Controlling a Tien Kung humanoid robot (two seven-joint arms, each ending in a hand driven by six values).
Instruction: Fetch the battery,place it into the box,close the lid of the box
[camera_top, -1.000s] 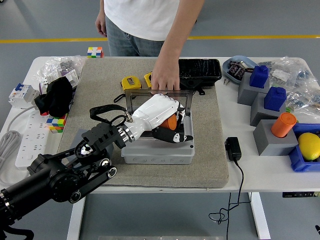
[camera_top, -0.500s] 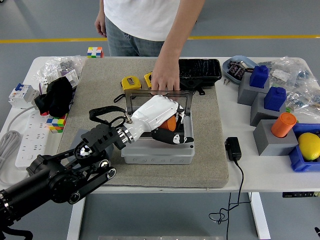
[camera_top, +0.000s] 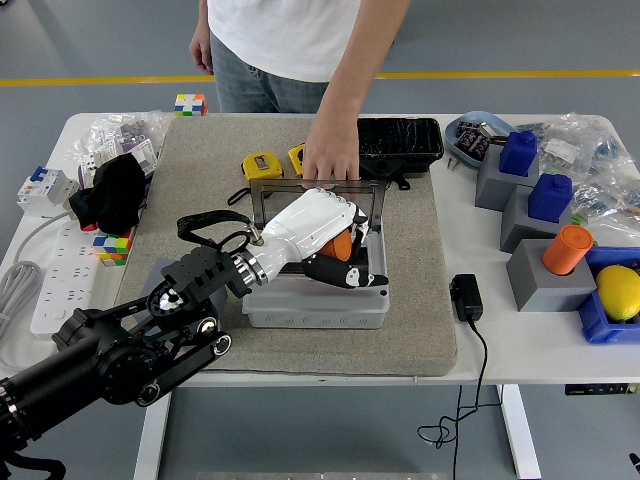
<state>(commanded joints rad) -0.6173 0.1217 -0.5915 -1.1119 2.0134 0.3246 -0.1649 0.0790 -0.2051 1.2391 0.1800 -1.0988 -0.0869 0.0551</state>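
Nothing much has shifted since a second ago: the left hand (camera_top: 325, 238) holds the same place over the open box (camera_top: 315, 305), dipped only a trace lower, and the person's hand (camera_top: 330, 160) rests as before on the top edge of the raised lid (camera_top: 262, 200). That left hand, white-shelled with black fingers (camera_top: 345, 273), is curled around one orange battery (camera_top: 342, 246), which sits inside the box's opening, toward its right half. Only a small orange patch shows between palm and fingers, the battery's right end showing as a round face; its long axis seems to run roughly level, left to right. Whether it already touches the box floor is hidden by the hand. The grey box lies on a tan mat (camera_top: 420, 300) in the middle of the white table (camera_top: 520, 345), its clear lid standing up at the far side, hard to make out except for its dark frame. The robot's right arm is out of sight. Beside the box I count two yellow tape measures (camera_top: 258, 165), the second half covered by the person's wrist, one black tray (camera_top: 400, 140), one black charger (camera_top: 465, 297) with its cable, two blue blocks (camera_top: 550, 195) on grey stands, and one orange cylinder (camera_top: 568, 249).
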